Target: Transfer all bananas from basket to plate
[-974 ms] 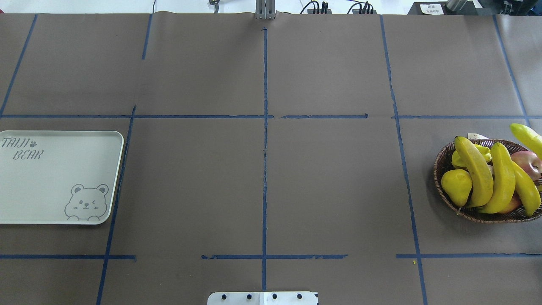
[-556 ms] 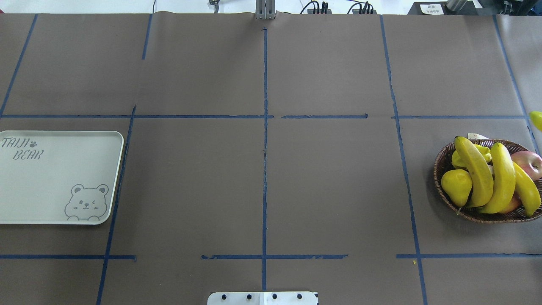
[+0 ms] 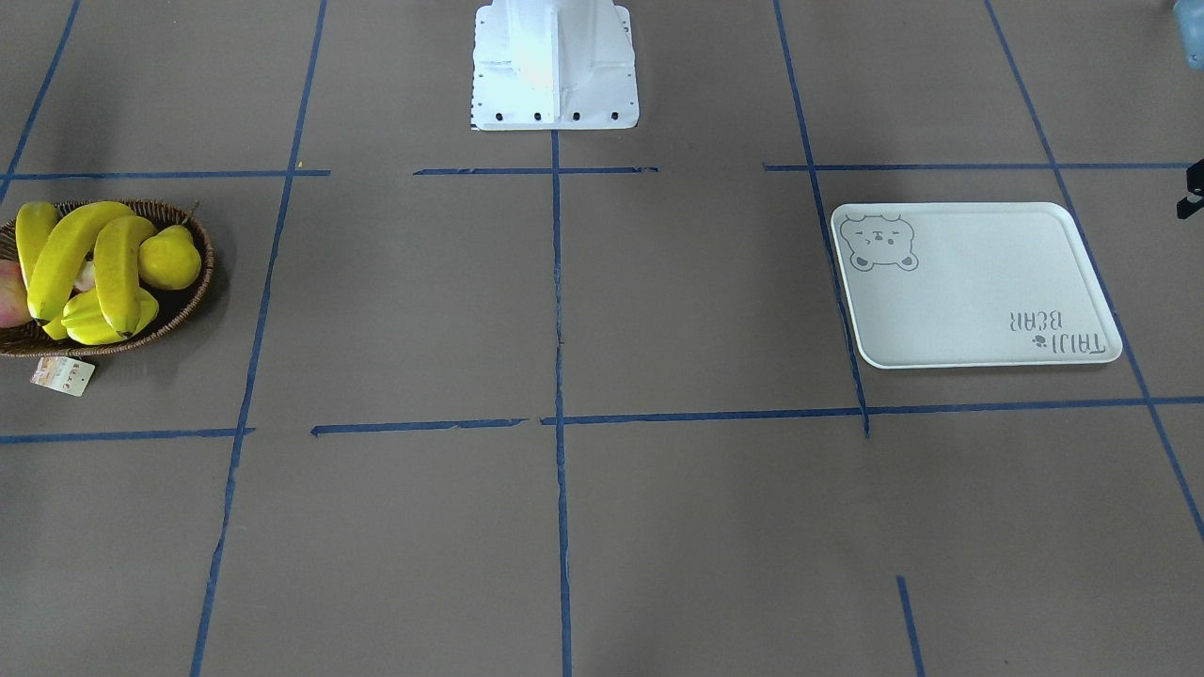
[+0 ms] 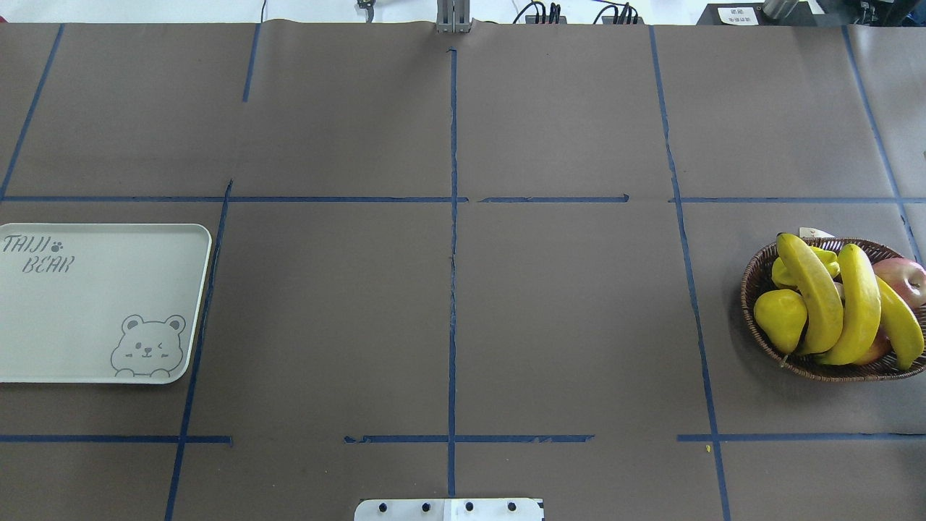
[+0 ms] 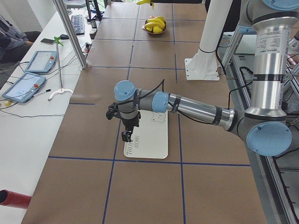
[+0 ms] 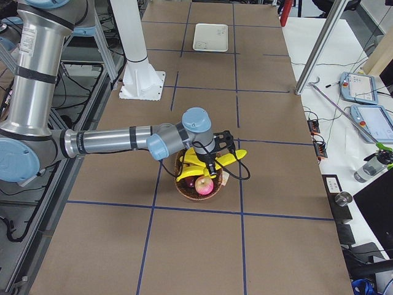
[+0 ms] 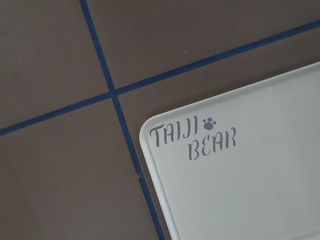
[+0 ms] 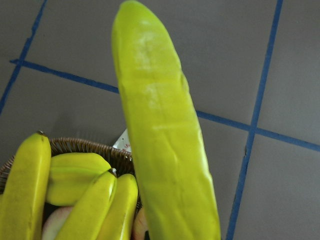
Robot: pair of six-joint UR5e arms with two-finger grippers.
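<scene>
The wicker basket (image 4: 752,289) sits at the table's right edge with three bananas (image 4: 814,289) lying across it; it also shows in the front view (image 3: 202,282). A fourth banana (image 8: 160,140) hangs in the air over the basket's far rim (image 8: 75,145), carried by my right gripper (image 6: 215,153), out of the overhead view. The white bear plate (image 4: 94,304) lies at the far left with nothing on it. My left gripper (image 5: 127,136) hovers over the plate's lettered corner (image 7: 250,190); I cannot tell whether it is open or shut.
A yellow pear (image 4: 780,318), a starfruit (image 4: 785,271) and a red apple (image 4: 901,278) share the basket. A paper tag (image 3: 62,375) hangs off its rim. Blue tape lines cross the brown table cover. The robot's white base (image 3: 555,66) stands at the near edge.
The lifted banana at the overhead view's right edge has moved up and away from the basket and has left that view. The basket, its three bananas and the plate have not moved.
</scene>
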